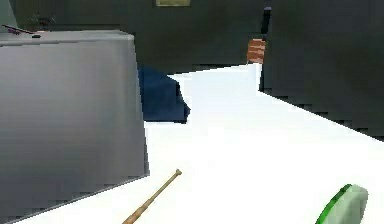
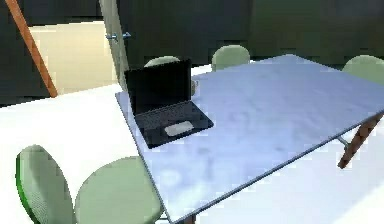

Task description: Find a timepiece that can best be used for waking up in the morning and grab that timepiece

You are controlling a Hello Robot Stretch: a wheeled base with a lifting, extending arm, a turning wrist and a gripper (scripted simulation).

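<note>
- Where the timepiece lies, and how it sits relative to the gripper, cannot be told; nothing here has a shape or colour that reads as a clock.
- How the gripper stands, and whether it has hold of anything, cannot be told either.
- In the arm side view a pale blue-grey table (image 2: 285, 115) runs from the lower middle up to the right edge, with a brown leg (image 2: 354, 148) under its right end.
- An opened black laptop (image 2: 166, 100) stands on the table near its left edge, close to the far left corner, with the dark screen upright and a light touchpad on the base.
- Green chairs ring the table: one (image 2: 95, 190) at its near left corner, two (image 2: 231, 55) along its far edge, and another (image 2: 366, 67) at its far right corner.
- Beyond the table's left end a doorway (image 2: 72, 55) opens onto a pale, brightly lit room, set in an otherwise dark wall.
- In the forward view a large grey block (image 1: 65, 110) takes up the left side, with small dark things on its top that are too small to name.
- A dark blue soft-looking thing (image 1: 163, 96) lies on the white floor just behind the block's right edge.
- A wooden baseball bat (image 1: 155, 197) lies slantwise on the floor near the bottom edge.
- A green-rimmed chair (image 1: 346, 206) shows at the bottom right corner.
- A red-and-white striped thing (image 1: 257, 49) stands against the dark far wall.
</note>
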